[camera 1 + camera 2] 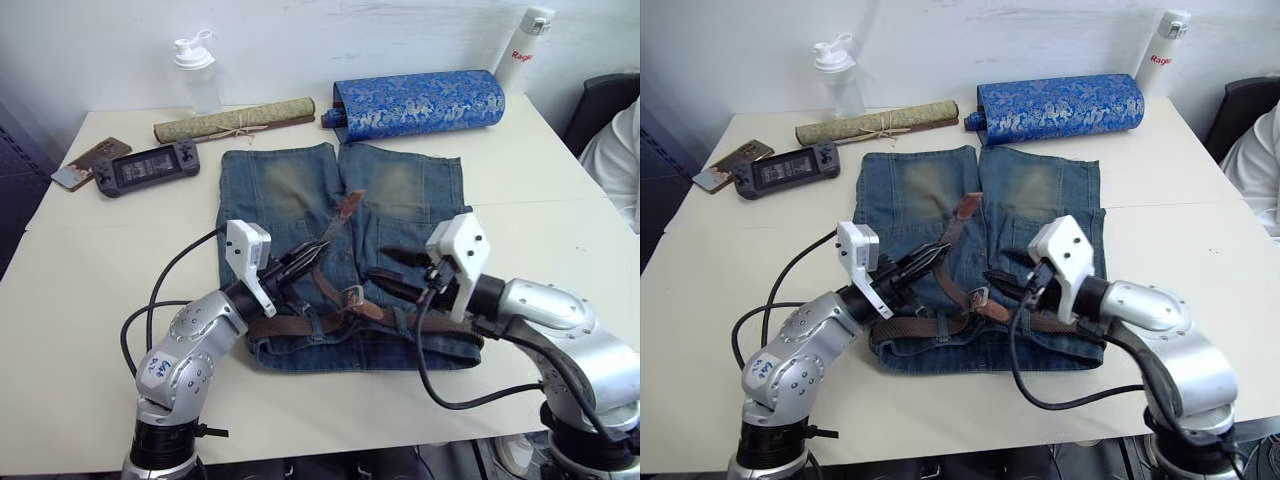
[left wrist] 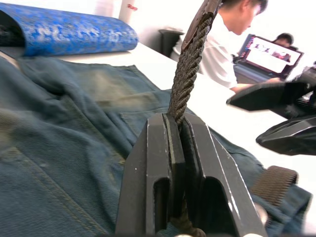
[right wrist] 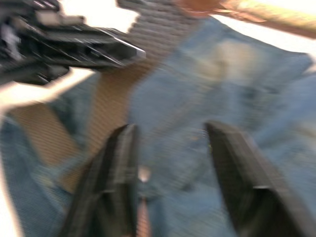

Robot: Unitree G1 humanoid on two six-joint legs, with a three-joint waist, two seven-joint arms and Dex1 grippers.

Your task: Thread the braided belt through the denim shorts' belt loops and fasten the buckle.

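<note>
So from the head camera, the denim shorts [image 1: 345, 250] lie flat mid-table [image 1: 90, 300], waistband toward the robot, legs pointing to 12 o'clock. The braided belt [image 1: 300, 325] runs along the waistband, and its free end rises up off the denim toward 12 o'clock, ending in a leather tab [image 1: 347, 205]. The buckle [image 1: 352, 296] sits on the shorts near the middle of the waistband. The left gripper [image 1: 312, 254] is clamped on the lifted strap at about 10 to 11 o'clock from the buckle. The right gripper [image 1: 392, 270] hovers at roughly 1 to 2 o'clock of the buckle, over the right side of the waistband.

Left wrist view: both fingers [image 2: 153, 173] pinch the braided strap, which climbs straight up out of them. A blue brocade roll [image 2: 64, 29] lies past the shorts, and a person sits beyond the table.

Right wrist view: fingers [image 3: 116, 182] partly open and closing with nothing between them, denim and brown strap underneath, left gripper [image 3: 94, 52] across from it
</note>
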